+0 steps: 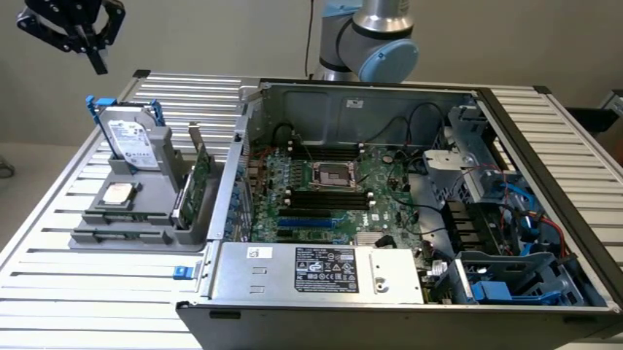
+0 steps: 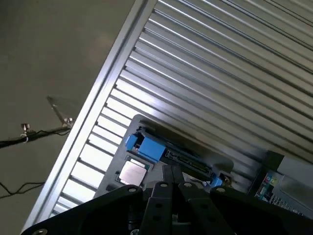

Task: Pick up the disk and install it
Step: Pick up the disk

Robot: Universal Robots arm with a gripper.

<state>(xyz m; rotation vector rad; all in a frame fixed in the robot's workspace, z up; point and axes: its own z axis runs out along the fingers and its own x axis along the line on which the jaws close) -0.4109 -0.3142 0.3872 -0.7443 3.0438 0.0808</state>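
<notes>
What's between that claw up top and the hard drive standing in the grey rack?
Nothing: in the exterior view, only open air separates the gripper from the disk below it.

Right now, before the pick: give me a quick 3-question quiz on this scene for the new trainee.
1. True or false: the hand is holding the disk.
2. How does the disk sit? A) flat on the table; B) upright in the grey fixture; C) already inside the computer case.
3. What lies flat on the fixture, just below the disk in the exterior view?

Key:
1. False. The hand hangs above the disk, apart from it.
2. B.
3. The small square silver chip.
</notes>
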